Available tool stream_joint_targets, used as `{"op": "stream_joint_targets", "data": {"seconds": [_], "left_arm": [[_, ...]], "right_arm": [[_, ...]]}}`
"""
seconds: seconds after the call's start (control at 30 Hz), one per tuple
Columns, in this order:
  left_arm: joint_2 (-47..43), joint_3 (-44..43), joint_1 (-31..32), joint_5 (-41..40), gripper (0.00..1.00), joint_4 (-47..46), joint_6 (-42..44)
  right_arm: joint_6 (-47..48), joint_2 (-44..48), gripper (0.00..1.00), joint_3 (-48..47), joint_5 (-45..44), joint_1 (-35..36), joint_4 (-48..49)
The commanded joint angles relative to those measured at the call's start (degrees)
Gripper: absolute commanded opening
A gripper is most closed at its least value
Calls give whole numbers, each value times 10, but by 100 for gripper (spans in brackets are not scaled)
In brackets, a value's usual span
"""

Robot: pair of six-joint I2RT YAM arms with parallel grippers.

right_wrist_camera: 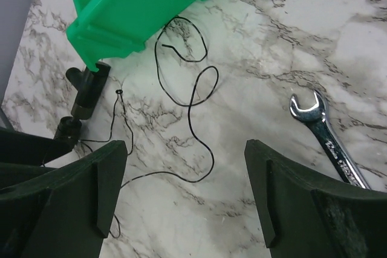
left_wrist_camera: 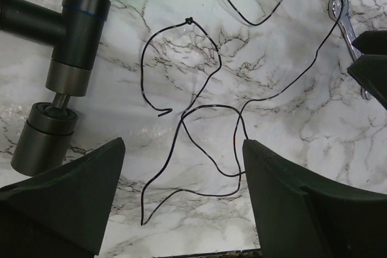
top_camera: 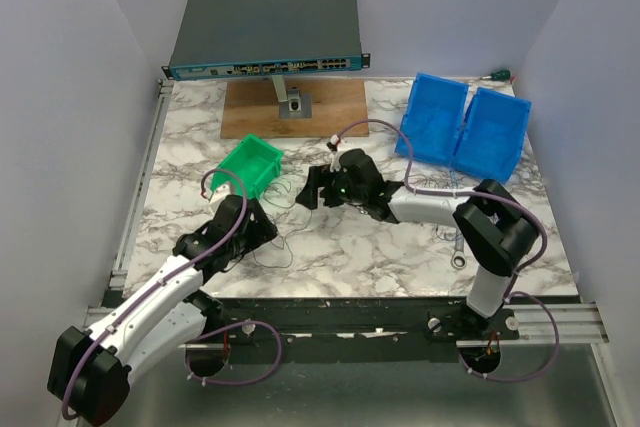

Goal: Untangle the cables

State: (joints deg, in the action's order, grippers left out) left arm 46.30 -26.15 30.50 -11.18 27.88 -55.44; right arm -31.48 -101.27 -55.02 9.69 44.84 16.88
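Left gripper [left_wrist_camera: 181,149] and right gripper [right_wrist_camera: 186,149] hang open and empty over the table [left_wrist_camera: 290,167], where the thin dark cables [left_wrist_camera: 182,116] sprawl in loose loops between green bin [right_wrist_camera: 139,4] and wrench [right_wrist_camera: 320,131], probably so each can pinch a separate strand.

Nothing here can actually be read. The wrench [right_wrist_camera: 327,141] carries stamped marks along its handle, too small and blurred to make out. The front strip of the network switch [top_camera: 268,67] shows tiny markings by its ports, equally illegible.
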Motion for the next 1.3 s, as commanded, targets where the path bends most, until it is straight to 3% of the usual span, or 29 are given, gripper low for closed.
{"op": "stream_joint_targets", "data": {"seconds": [0.0, 0.33, 0.37, 0.47, 0.5, 0.7, 0.9, 1.27], "left_arm": [[-20, -7, 1, 2, 75, 20, 4], [-20, -11, 1, -19, 50, 32, 16], [-19, -11, 0, -20, 47, 30, 19], [-10, -14, -5, -24, 8, 27, 23], [-8, -18, -9, -26, 0, 30, 26], [-12, -80, -21, -61, 0, 66, 67], [-6, -162, -75, -58, 0, 92, 121], [70, -378, -111, -67, 0, 103, 178]], "right_arm": [[-3, -44, 84, -37, -33, 18, -2], [17, -119, 61, -115, -85, 51, -29], [19, -124, 55, -124, -91, 54, -33], [26, -130, 12, -141, -113, 60, -45], [27, -126, 2, -145, -117, 61, -53], [52, -38, 1, -125, -121, 69, -65], [80, 15, 1, -154, -53, 74, -101], [134, 14, 1, -310, -54, 102, -154]]}}
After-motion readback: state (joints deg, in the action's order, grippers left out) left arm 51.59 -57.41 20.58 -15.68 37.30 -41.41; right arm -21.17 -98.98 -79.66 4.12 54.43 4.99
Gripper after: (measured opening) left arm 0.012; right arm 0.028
